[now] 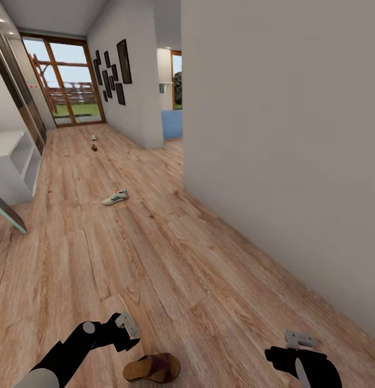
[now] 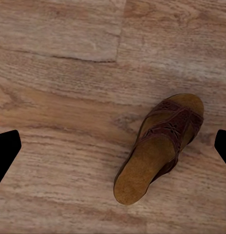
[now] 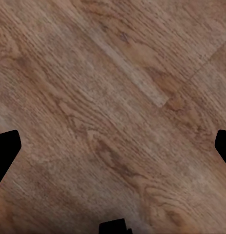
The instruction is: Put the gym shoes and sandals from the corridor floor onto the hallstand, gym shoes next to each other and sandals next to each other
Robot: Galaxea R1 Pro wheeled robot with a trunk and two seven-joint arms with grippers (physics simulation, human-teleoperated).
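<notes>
One dark brown sandal (image 1: pixel 152 368) with a tan footbed lies on the corridor floor (image 1: pixel 171 258) right at my base; it also shows as the sandal (image 2: pixel 159 148) under my left wrist. My left gripper (image 1: pixel 125 325) hovers just above and left of it, open, fingers (image 2: pixel 7 148) wide apart and empty. My right gripper (image 1: pixel 299 339) hangs open over bare planks (image 3: pixel 113 97). A gym shoe (image 1: pixel 116 197) lies mid-corridor. Far down, a second gym shoe (image 1: pixel 94 137) and a small dark sandal (image 1: pixel 94 147) lie close together. A pale unit with open shelf slots (image 1: pixel 18 161) stands at the left; I cannot tell if it is the hallstand.
A long grey wall (image 1: pixel 284 161) runs close along my right. A teal-edged slanted panel (image 1: pixel 9 214) juts in at the left. Glass doors (image 1: pixel 69 83) close the far end, and a doorway with something blue (image 1: pixel 172 124) opens on the right.
</notes>
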